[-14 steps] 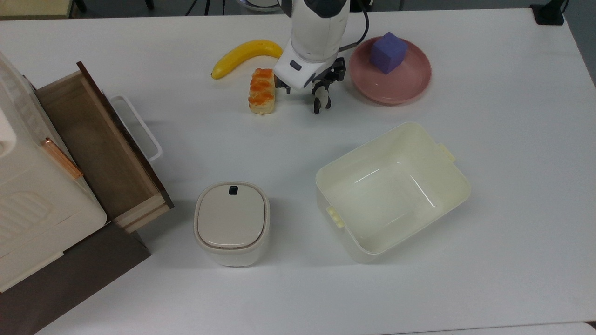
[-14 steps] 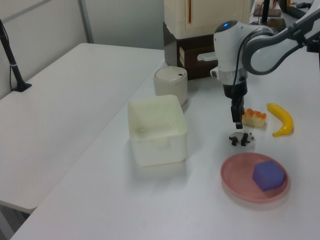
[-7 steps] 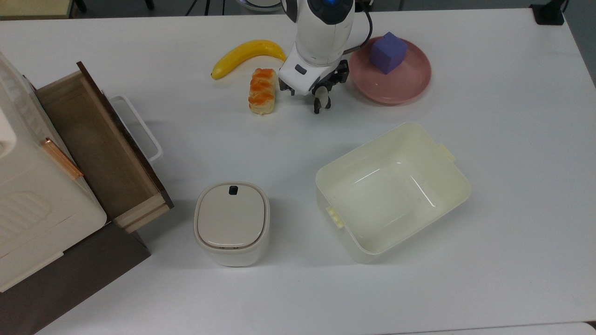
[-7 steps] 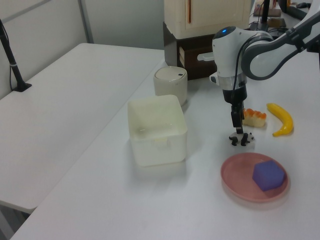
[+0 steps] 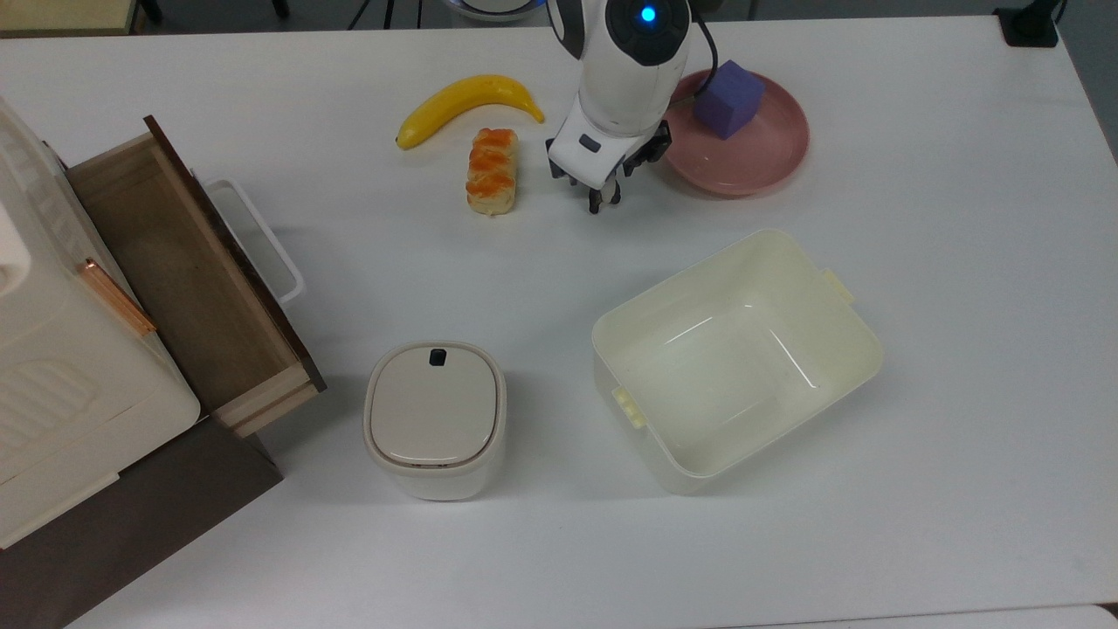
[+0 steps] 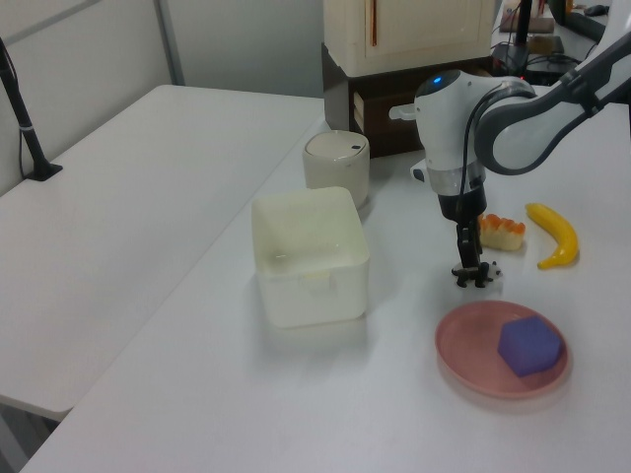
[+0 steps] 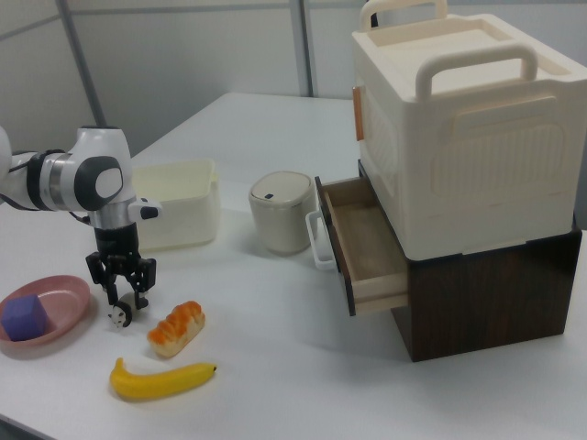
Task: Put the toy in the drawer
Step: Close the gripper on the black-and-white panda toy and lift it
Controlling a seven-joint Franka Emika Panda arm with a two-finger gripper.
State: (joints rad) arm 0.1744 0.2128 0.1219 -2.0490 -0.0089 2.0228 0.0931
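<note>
**Clearly a small target, easy to knock or lose**

Clearly, going across the top view from its left, the drawer (image 5: 188, 279) stands pulled open under a cream cabinet (image 5: 52, 349), its wooden floor bare and its white loop handle facing the surface (image 5: 917, 524). Further along lie a lidded white container (image 5: 434, 419), a banana (image 5: 467, 103) and a glazed bread piece (image 5: 491, 171). Then comes the tool (image 5: 601, 194), low over the toy (image 5: 598, 201), its fingers spread just wide enough to straddle the panda, which rests on the surface between the bread and the pink plate (image 5: 751, 162) with its purple cube (image 5: 729, 98). Whether the fingers touch the toy I cannot tell.

The risks, as I judge them: the figurine is tiny, so an off-centre closing could tip it or squirt it sideways toward the bread or plate. A weak pinch might drop it on the long carry to the drawer, perhaps into the cream bin (image 5: 738, 358) or against the container. A low approach could also catch the drawer's dark front panel.
</note>
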